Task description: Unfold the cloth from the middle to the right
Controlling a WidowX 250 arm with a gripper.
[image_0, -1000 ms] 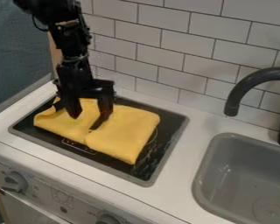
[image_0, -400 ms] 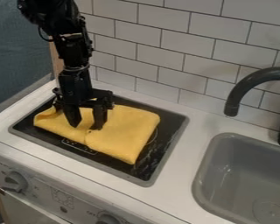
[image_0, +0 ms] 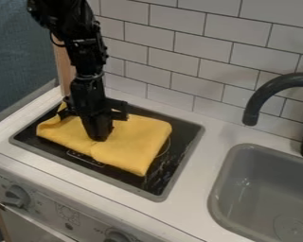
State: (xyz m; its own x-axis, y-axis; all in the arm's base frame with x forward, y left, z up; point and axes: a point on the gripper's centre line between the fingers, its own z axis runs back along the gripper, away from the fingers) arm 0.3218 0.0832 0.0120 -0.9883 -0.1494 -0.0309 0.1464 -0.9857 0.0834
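A tiled wall [image_0: 173, 56] rises behind the white bench [image_0: 192, 210]. Set into the bench is a black hob [image_0: 189, 137], and the yellow cloth [image_0: 135, 146] lies folded on it. The black tool [image_0: 99, 138] points down at the cloth's middle, its fingers drawn together, pinching the fabric there.

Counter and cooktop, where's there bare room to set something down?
The counter between cooktop and sink is bare; so is the sink's inside. The cooktop is crowded: yellow cloth covers much of it, claw at the cloth's middle.
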